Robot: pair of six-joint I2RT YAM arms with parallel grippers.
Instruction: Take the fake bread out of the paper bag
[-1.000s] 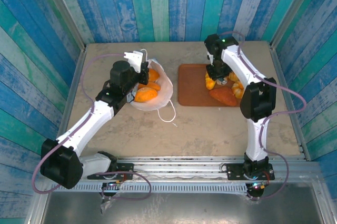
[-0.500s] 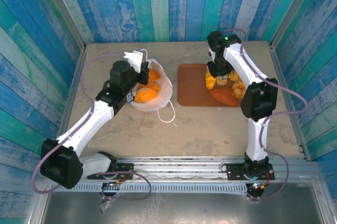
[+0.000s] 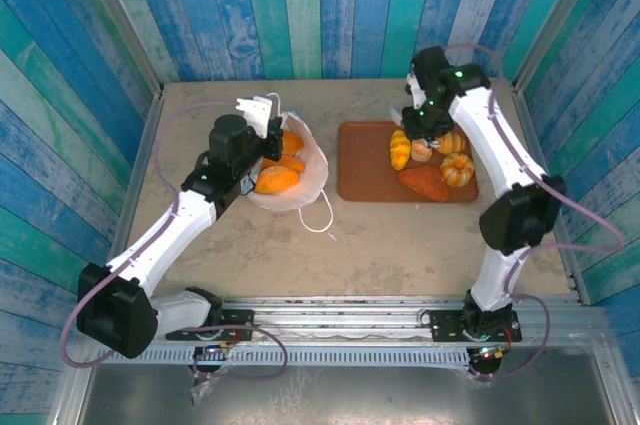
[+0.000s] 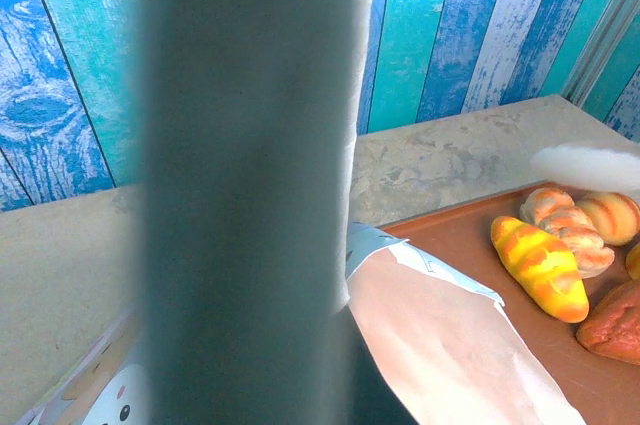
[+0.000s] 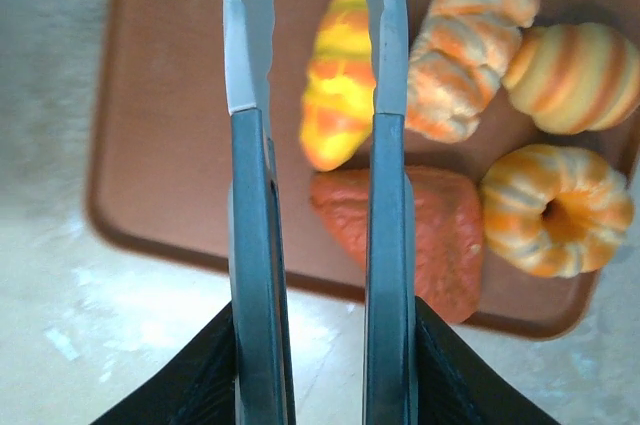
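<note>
The white paper bag lies open on the left of the table with orange fake bread inside. My left gripper is shut on the bag's far rim; in the left wrist view a blurred finger blocks the middle and the bag's paper runs out beside it. My right gripper hovers over the back of the brown tray, open, with nothing between its fingers. Below it lie a yellow loaf, a reddish loaf and ridged buns.
The tray sits right of the bag and holds several loaves. A white cord handle trails from the bag toward the front. Blue plank walls close in the table at the back and sides.
My right arm has lifted and swung back and to the right, away from the yellow loaf, which stays on the tray. The left arm and the bag have not moved.
</note>
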